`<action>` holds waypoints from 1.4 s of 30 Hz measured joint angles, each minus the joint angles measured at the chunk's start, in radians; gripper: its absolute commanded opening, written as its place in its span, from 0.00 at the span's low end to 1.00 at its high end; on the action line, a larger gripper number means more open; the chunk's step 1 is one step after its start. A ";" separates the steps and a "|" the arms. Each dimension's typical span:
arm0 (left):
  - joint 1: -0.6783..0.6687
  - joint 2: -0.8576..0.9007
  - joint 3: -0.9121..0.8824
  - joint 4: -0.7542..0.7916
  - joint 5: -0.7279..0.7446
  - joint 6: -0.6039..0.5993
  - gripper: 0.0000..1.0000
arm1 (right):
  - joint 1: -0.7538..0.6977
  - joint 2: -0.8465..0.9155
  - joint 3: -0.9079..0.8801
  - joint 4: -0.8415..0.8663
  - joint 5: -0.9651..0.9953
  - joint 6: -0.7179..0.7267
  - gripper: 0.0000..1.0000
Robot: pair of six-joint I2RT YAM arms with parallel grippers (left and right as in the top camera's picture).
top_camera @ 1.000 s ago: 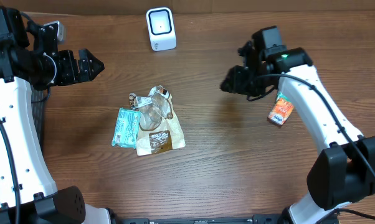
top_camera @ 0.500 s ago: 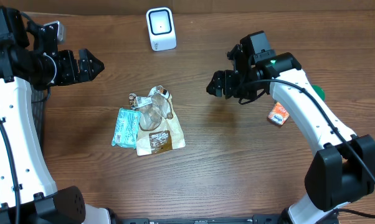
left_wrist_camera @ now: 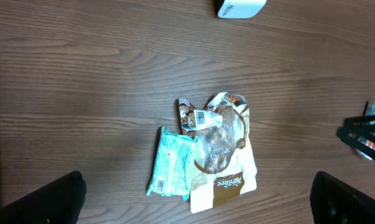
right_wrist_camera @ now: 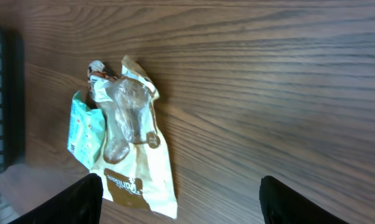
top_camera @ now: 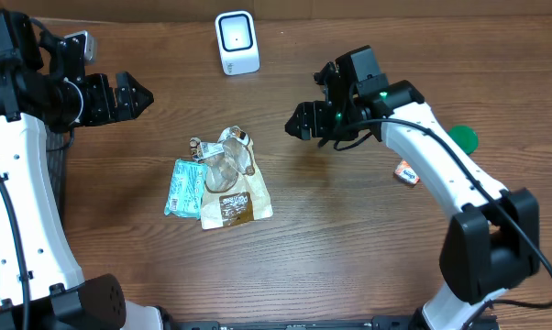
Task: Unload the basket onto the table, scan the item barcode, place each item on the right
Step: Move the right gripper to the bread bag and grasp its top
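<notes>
The white barcode scanner (top_camera: 237, 41) stands at the table's far edge. The items lie in a pile mid-table: a cream and brown pouch (top_camera: 232, 188), a teal packet (top_camera: 184, 188) with its barcode facing up, and a small wrapper (top_camera: 203, 147). My right gripper (top_camera: 299, 122) hovers open to the right of the pile, holding nothing. The right wrist view looks down on the pouch (right_wrist_camera: 134, 162) between the gripper's (right_wrist_camera: 184, 199) wide-set fingers. My left gripper (top_camera: 134, 94) hangs open at the far left, high above the pouch (left_wrist_camera: 225, 168) and the teal packet (left_wrist_camera: 172, 168).
An orange packet (top_camera: 406, 172) and a green object (top_camera: 462, 138) lie on the right, partly under the right arm. A dark gridded object (right_wrist_camera: 4, 99) borders the table's left edge. The scanner (left_wrist_camera: 239, 7) shows at the top of the left wrist view.
The right arm has swung left, away from the orange packet and toward the pile, and its jaws have widened. The left arm has stayed still.
</notes>
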 measured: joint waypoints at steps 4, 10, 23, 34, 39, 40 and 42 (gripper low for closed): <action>0.000 0.000 0.000 0.000 0.000 0.000 1.00 | 0.003 0.053 0.000 0.081 -0.058 0.018 0.75; 0.000 0.000 0.000 0.000 0.000 0.000 0.99 | 0.035 0.129 0.000 0.186 -0.101 0.065 0.74; 0.000 0.000 0.000 0.000 0.000 0.000 1.00 | 0.107 0.305 0.000 0.264 -0.171 0.092 0.74; 0.000 0.000 0.000 0.000 0.000 0.000 1.00 | 0.182 0.344 0.000 0.291 -0.204 0.092 0.74; 0.000 0.000 0.000 0.000 0.000 0.000 1.00 | 0.217 0.359 0.002 0.312 -0.241 0.093 0.73; 0.000 0.000 0.000 0.000 0.000 0.000 1.00 | 0.221 0.360 0.002 0.312 -0.245 0.096 0.70; 0.000 0.000 0.000 0.000 0.000 0.000 1.00 | 0.229 0.362 0.002 0.310 -0.248 0.100 0.61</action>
